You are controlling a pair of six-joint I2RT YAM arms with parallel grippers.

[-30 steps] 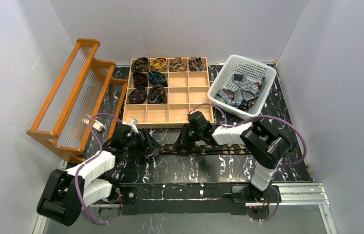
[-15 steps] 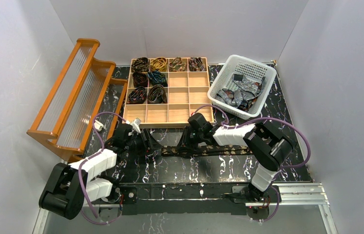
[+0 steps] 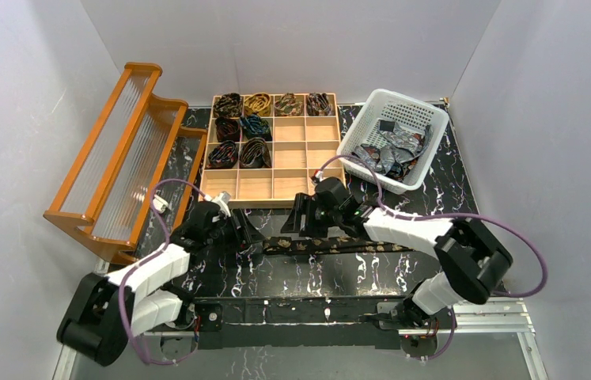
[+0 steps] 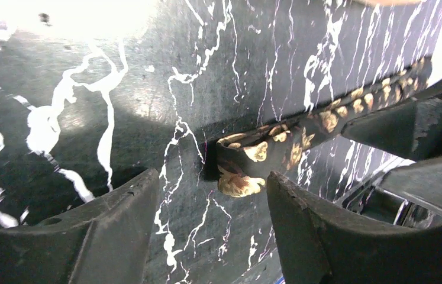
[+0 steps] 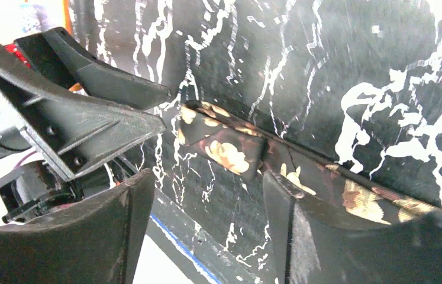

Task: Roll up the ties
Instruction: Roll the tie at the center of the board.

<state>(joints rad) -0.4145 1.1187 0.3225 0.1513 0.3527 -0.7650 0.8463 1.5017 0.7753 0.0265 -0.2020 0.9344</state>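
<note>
The dark floral tie (image 3: 339, 245) lies flat near the wooden compartment tray (image 3: 260, 199). The left gripper (image 4: 212, 176) and the right gripper (image 5: 207, 176) both stand open, holding nothing.

The top view looks steeply down from above and behind the two arms (image 3: 153, 269), far enough back to take in the whole bench (image 3: 450, 198). The left wrist view sits very close to the bench, looking rightward along it between its own fingers (image 4: 118, 231). The right wrist view is just as near and faces the opposite way, with the left claw (image 5: 165, 109) ahead. All three share the folded end of the tie (image 4: 248, 157).
</note>
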